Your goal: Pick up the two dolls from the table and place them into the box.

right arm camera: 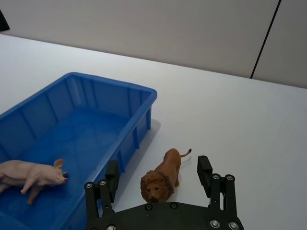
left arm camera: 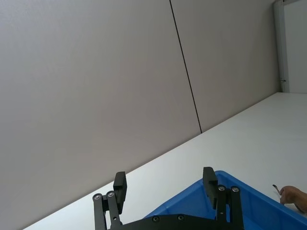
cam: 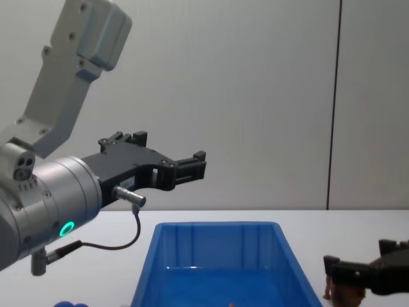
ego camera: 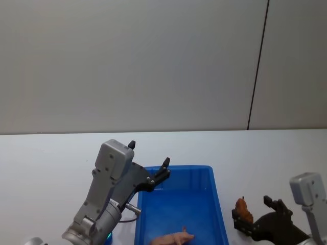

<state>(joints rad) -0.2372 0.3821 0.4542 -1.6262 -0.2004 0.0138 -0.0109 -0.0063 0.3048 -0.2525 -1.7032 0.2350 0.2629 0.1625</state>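
pig (right arm camera: 31, 175) inside blue box (right arm camera: 96, 98), lion (right arm camera: 160, 177) standing just outside

The pale pink pig (right arm camera: 29, 175) lay inside the bright blue box (right arm camera: 115, 82), on its floor at the end nearer the robot, snout pointing toward the box's right wall; whether it stood or lay on its side could not be told. The brown lion (right arm camera: 162, 177) with the shaggy mane stood upright on the white bench (right arm camera: 230, 115), outside the box and just beside its right wall, head toward the robot and thin tail raised behind it. The box sat flat on the bench, open-topped, with sloping ribbed walls.
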